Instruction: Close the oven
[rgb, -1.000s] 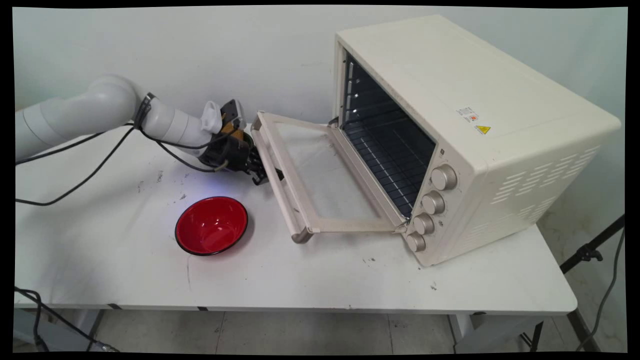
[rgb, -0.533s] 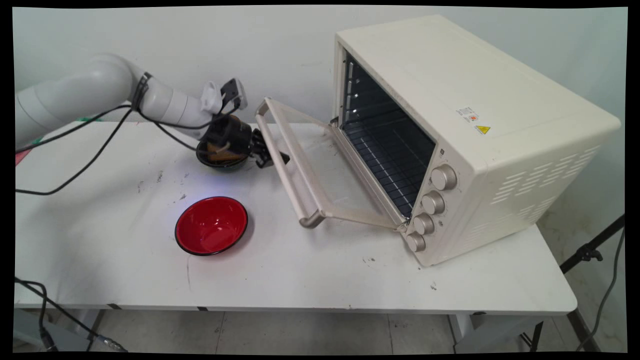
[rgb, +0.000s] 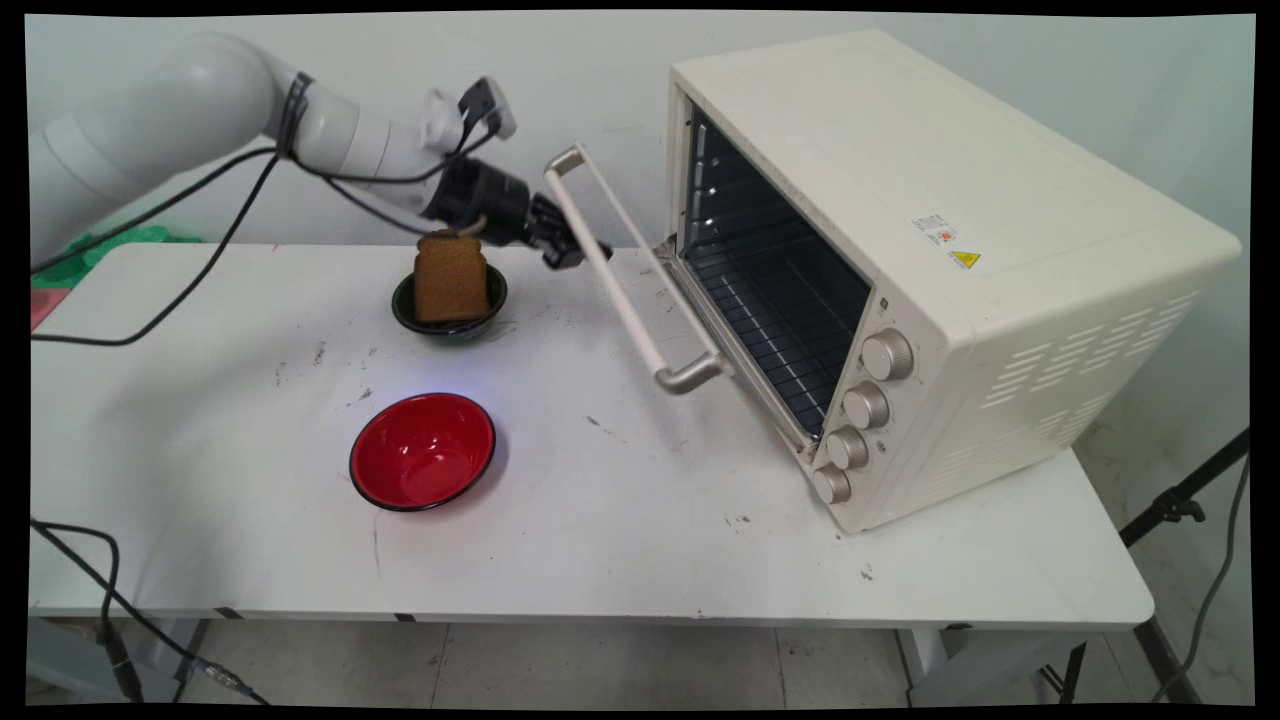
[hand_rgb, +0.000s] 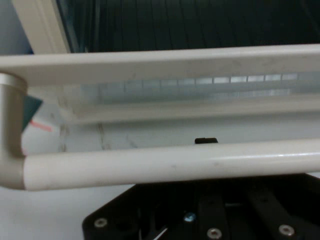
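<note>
Main view: gripper (rgb: 572, 252) at half-raised oven door handle (rgb: 620, 290).

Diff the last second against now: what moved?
The gripper rose with the oven door's handle, swinging the door up from nearly flat to about half closed. That uncovered the dark bowl with the bread slice. The red bowl and oven stayed put.
</note>
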